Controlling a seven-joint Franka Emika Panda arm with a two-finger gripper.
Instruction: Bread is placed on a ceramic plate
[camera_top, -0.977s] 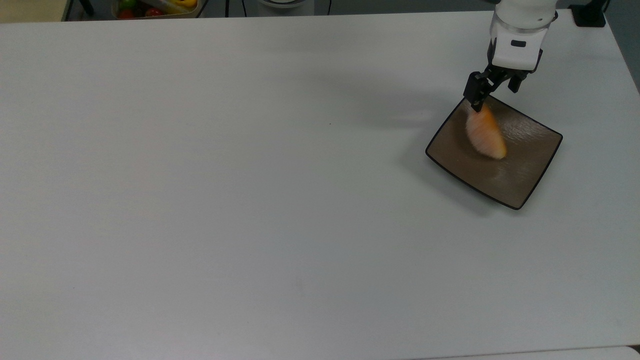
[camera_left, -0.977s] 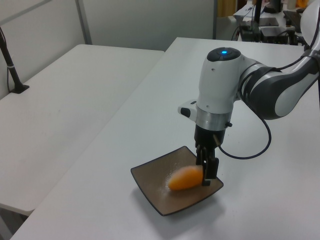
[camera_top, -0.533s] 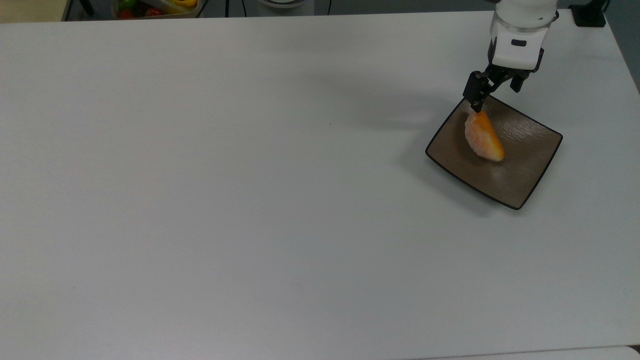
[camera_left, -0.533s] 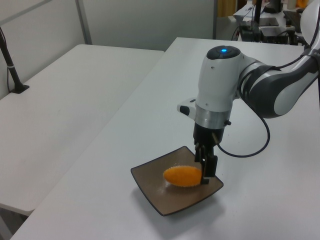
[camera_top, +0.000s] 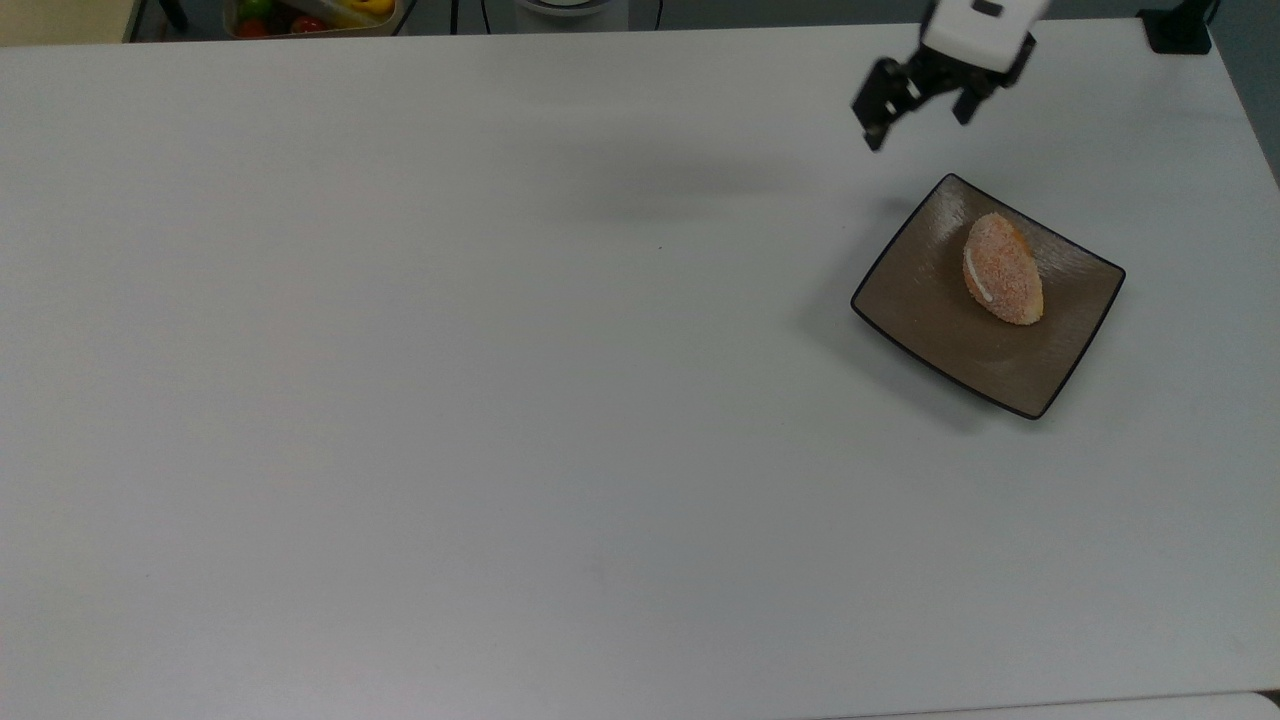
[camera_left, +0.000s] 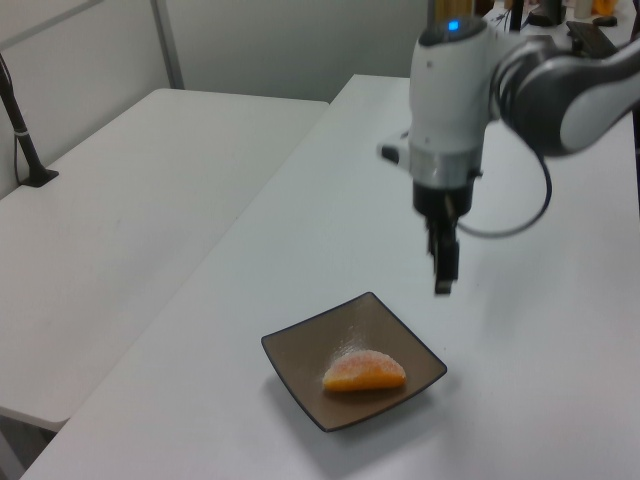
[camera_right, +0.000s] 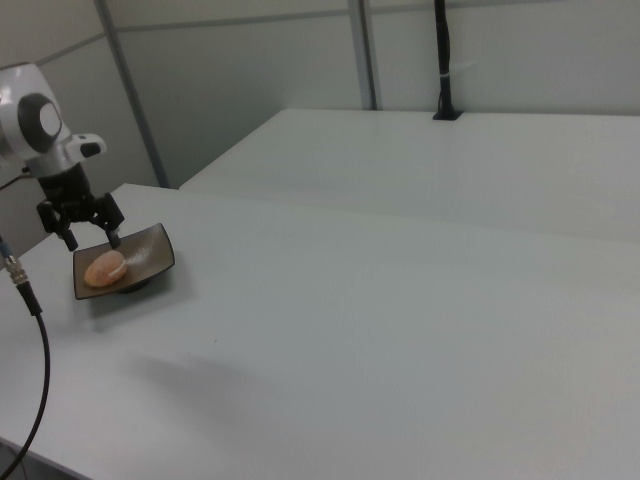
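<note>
the jaws have let go and risen, bread (camera_top: 1002, 268) lying on the ceramic plate (camera_top: 930, 310).

We are seeing the hand (camera_right: 90, 234) hanging open and empty above the ceramic plate (camera_right: 150, 262), its two dark fingers spread apart. The bread (camera_right: 104, 268) is lying on the plate, toward the right view's left. The plate is sitting on the white tabletop (camera_right: 350, 330), near the right view's left edge
</note>
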